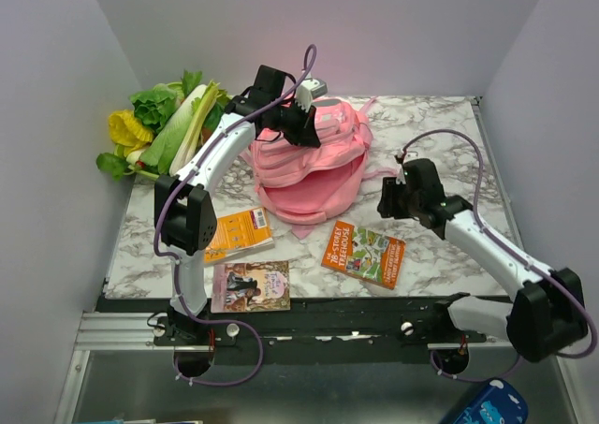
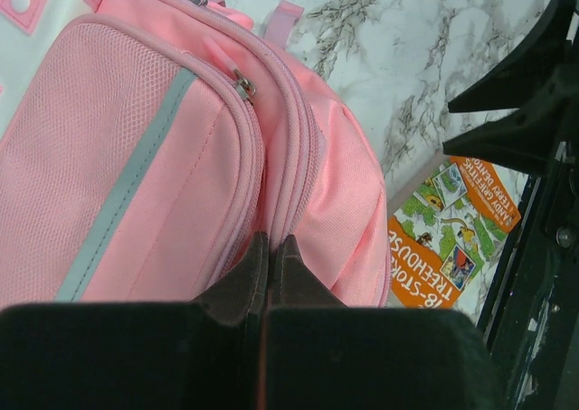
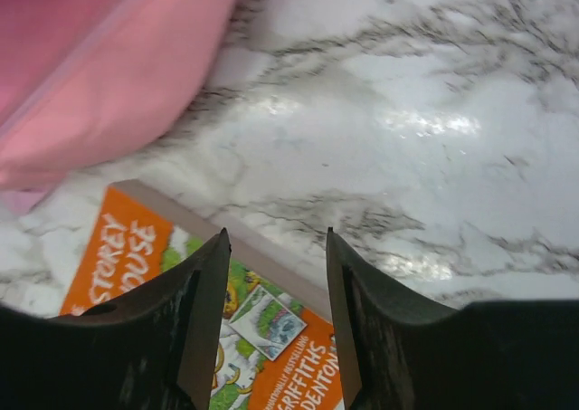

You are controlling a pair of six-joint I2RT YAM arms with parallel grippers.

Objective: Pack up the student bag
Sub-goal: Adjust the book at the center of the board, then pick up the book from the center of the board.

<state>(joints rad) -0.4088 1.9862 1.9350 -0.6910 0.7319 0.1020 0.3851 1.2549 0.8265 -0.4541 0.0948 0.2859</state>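
Note:
The student bag (image 1: 314,162) is a large pink backpack at the middle back of the marble table, its mouth gaping toward the front. It fills the left wrist view (image 2: 163,175), showing its grey strip and zips, and shows at the top left of the right wrist view (image 3: 90,57). My left gripper (image 1: 301,129) is on top of the bag, jaws closed (image 2: 273,243) with the tips pinched into the fabric fold between the zip tracks. My right gripper (image 1: 393,199) is open and empty (image 3: 276,238), hovering right of the bag above the far edge of an orange book.
The orange Treehouse book (image 1: 364,254) lies in front of the bag, also in the wrist views (image 2: 452,220) (image 3: 262,338). A yellow-orange book (image 1: 240,234) and a brownish book (image 1: 251,285) lie front left. Leafy vegetables (image 1: 164,124) are piled at the back left corner. Walls enclose the table.

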